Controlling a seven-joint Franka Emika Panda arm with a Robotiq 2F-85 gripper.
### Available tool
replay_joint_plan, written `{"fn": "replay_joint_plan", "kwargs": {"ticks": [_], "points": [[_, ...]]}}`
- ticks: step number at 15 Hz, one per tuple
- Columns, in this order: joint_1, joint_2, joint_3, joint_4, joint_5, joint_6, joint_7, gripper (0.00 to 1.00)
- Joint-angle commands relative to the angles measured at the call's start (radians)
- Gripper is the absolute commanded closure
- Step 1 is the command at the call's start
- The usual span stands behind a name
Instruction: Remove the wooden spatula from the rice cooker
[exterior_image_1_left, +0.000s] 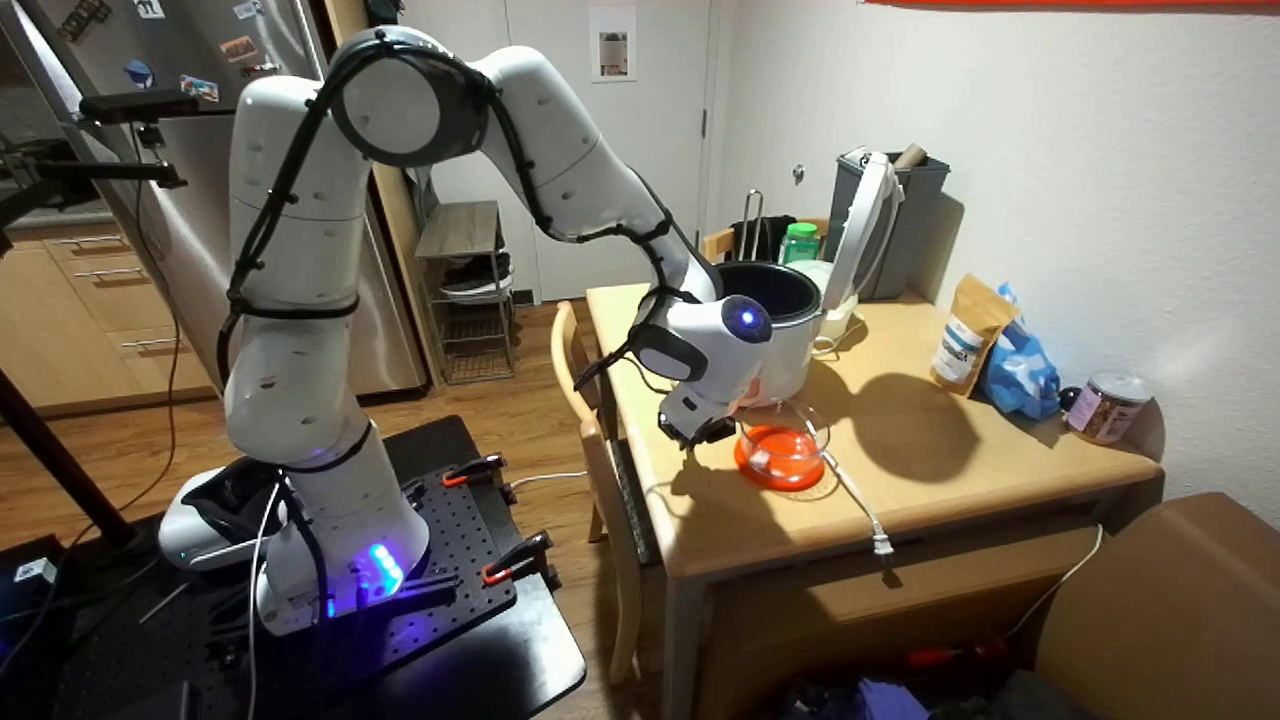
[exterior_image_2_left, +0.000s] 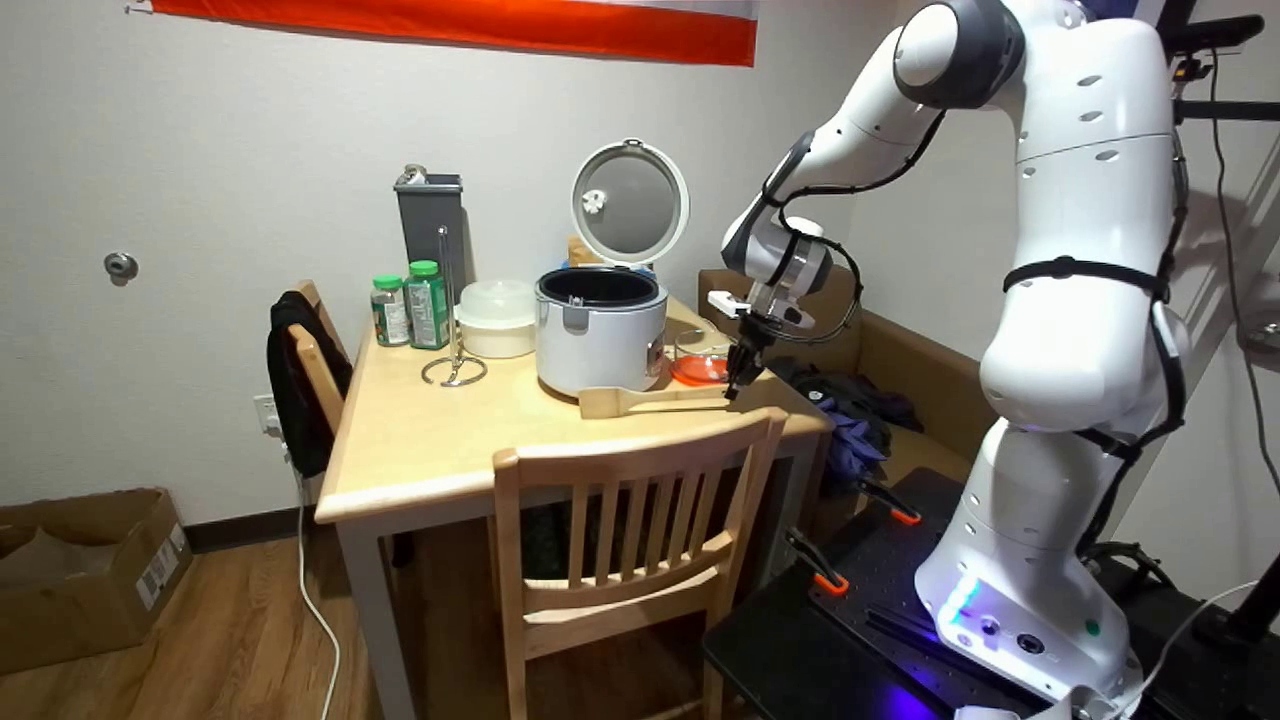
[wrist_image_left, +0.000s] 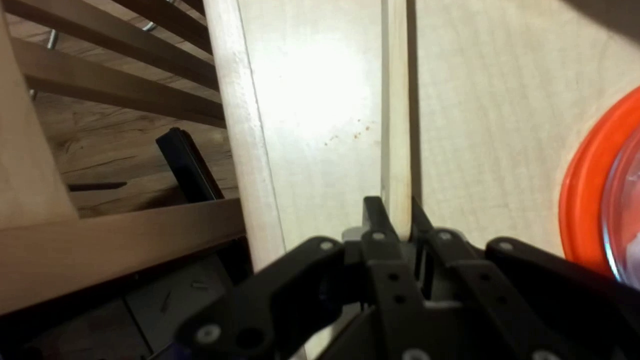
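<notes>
The rice cooker (exterior_image_1_left: 792, 362) stands on the table with its lid up; it also shows in an exterior view (exterior_image_2_left: 600, 350). The wooden spatula (exterior_image_2_left: 602, 403) is outside the cooker, low along its front side, its blade pointing away from my gripper. Its handle (wrist_image_left: 399, 110) runs straight up the wrist view. My gripper (wrist_image_left: 395, 212) is shut on the end of the handle, one finger on each side; it also shows in both exterior views (exterior_image_1_left: 692, 436) (exterior_image_2_left: 735, 388). I cannot tell whether the spatula touches the table. The arm hides it in an exterior view.
An orange-red lid (exterior_image_2_left: 698, 371) with a glass bowl (exterior_image_1_left: 803, 430) is close beside the gripper. A wooden chair (exterior_image_2_left: 640, 450) is against the table edge (wrist_image_left: 250, 150). A metal stand (exterior_image_2_left: 453, 370), white container (exterior_image_2_left: 497, 325) and green-capped jars (exterior_image_2_left: 427, 310) are past the cooker.
</notes>
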Motion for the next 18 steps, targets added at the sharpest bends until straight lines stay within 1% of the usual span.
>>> {"fn": "replay_joint_plan", "kwargs": {"ticks": [1, 2, 3, 4, 5, 6, 8, 11, 13, 15, 18], "points": [[0.010, 0.000, -0.001, -0.005, 0.002, 0.033, -0.001, 0.97], [0.010, 0.000, -0.002, -0.005, 0.001, 0.034, 0.001, 0.97], [0.011, 0.000, -0.003, -0.003, -0.003, 0.034, 0.001, 0.91], [0.011, 0.000, -0.003, -0.002, -0.005, 0.032, 0.002, 0.73], [0.012, -0.001, -0.003, -0.001, -0.007, 0.033, 0.001, 0.66], [0.012, -0.001, -0.005, 0.000, -0.011, 0.033, 0.003, 0.55], [0.013, -0.002, -0.008, 0.002, -0.019, 0.032, 0.011, 0.42], [0.014, -0.023, -0.019, 0.001, -0.039, 0.036, 0.024, 0.18], [0.022, -0.067, -0.035, -0.009, -0.082, 0.046, 0.043, 0.10], [0.033, -0.137, -0.053, -0.027, -0.161, 0.058, 0.068, 0.00], [0.041, -0.253, -0.065, -0.035, -0.310, 0.058, 0.135, 0.00]]}}
